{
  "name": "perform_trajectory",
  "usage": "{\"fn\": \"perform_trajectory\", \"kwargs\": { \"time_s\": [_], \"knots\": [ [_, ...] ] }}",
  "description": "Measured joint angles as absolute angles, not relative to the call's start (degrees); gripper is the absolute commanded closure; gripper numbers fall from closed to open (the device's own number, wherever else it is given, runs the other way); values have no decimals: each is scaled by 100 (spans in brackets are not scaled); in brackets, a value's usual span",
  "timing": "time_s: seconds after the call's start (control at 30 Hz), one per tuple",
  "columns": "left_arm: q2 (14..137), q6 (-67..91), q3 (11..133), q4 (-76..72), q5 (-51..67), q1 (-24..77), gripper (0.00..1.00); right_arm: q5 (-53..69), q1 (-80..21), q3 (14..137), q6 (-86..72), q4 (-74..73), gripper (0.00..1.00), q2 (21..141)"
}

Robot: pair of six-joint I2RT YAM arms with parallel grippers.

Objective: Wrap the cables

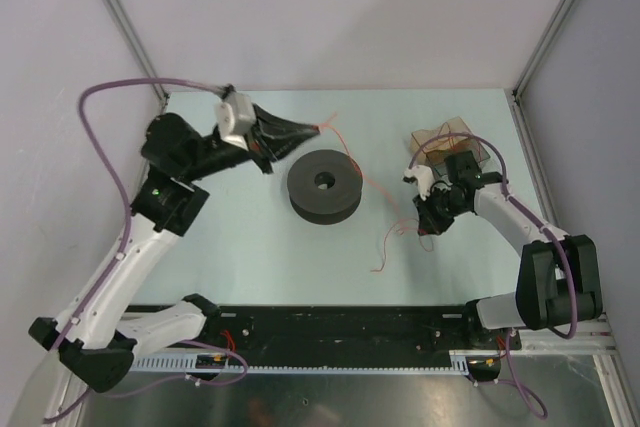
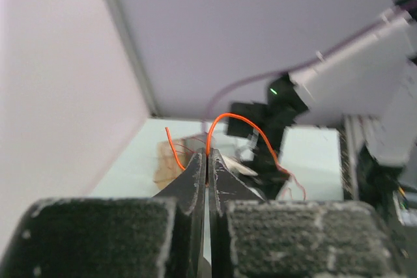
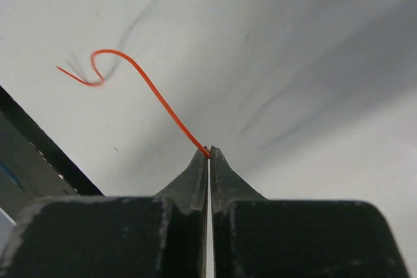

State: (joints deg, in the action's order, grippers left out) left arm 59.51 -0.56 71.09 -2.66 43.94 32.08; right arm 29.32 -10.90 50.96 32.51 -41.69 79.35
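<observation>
L gripper (image 1: 310, 128) is up at the far-left of the table (image 1: 250, 237), jaws pressed tight together and pinching one of the cables (image 2: 225, 116) right at the fingertips. In the L wrist view the red-orange strand comes out of the tip, arcs up and over to the right, then drops away twd the R arm in the background. A second short end pokes up just left of the tips. From the top cam that strand leaves the L tips, runs past the far-right side of the black spool (image 1: 324, 185) and trails off across the table twd the R side. It's too thin to follow all the way. The spool sits on the table btwn the two grippers, just near-right of the L tips, and whether the strand touches it I can't tell. Over to the R gripper (image 1: 426, 225): low on the right, angled down at the table, jaws closed hard w/ a strand caught at the very tip. The R wrist view has it rising up-left from the tips and ending in a small curl above the pale surface. Top cam shows more loose red loops on the table just left of the R gripper, toward the near edge. A brownish see-through box (image 1: 450, 139) sits just beyond the R arm, well apart from the spool.
</observation>
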Motion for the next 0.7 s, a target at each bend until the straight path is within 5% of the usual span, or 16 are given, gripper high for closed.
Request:
{"fn": "perform_trajectory", "kwargs": {
  "time_s": [0.43,0.5,0.63,0.7],
  "knots": [
    [6001,1483,8040,-106,2799,696,100,2709,-362,4644,4213,-4589,100,7758],
    [6141,1682,8040,14,2808,423,100,2722,-322,4617,4289,-4630,87,7636],
    [6346,2067,8025,-36,3162,180,100,2571,-237,4600,4421,-4871,40,7491],
    [6353,2255,7948,-169,3535,231,100,2600,-207,4644,4445,-5105,25,7389]
  ]
}}
